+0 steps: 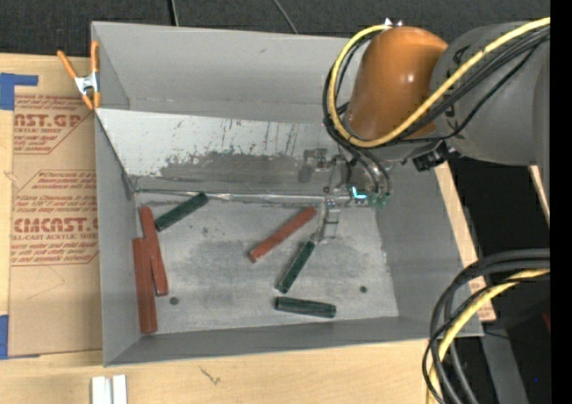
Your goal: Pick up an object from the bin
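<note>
My jaws low in the grey bin (223,63), by the upper end of an orange stick (282,235), dark green stick (295,266) just below, their opening I cannot tell

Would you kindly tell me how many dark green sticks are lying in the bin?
3. The back-left stick lies near the rear wall; the middle stick lies slanted near the gripper; the front stick lies along the near wall. The arm may hide others.
</note>
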You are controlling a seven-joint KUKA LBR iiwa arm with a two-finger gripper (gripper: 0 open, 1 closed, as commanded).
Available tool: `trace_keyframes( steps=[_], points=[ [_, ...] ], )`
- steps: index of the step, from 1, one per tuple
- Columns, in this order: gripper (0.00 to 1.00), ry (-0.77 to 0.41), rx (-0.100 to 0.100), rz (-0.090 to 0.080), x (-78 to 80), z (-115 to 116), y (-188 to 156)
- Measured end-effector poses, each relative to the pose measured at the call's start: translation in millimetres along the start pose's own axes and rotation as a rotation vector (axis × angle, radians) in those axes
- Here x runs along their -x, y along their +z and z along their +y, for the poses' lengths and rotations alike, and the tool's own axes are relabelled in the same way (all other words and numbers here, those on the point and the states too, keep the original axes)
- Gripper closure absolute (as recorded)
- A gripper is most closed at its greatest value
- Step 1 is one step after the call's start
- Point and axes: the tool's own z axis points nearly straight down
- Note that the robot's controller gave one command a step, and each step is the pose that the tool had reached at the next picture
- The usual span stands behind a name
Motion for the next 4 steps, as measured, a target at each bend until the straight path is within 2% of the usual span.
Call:
trace_keyframes(
  steps=[1,2,3,4],
  points=[
    [0.00,0.000,0.000,-0.007,1.8,0.0,-4.4],
    [0.00,-0.063,-0.001,-0.015,3.8,5.3,27.0],
    [1.00,-0.593,-0.001,-0.011,-1.6,28.3,99.4],
    [0.00,-0.593,0.000,-0.008,-2.5,27.9,100.5]
  ],
)
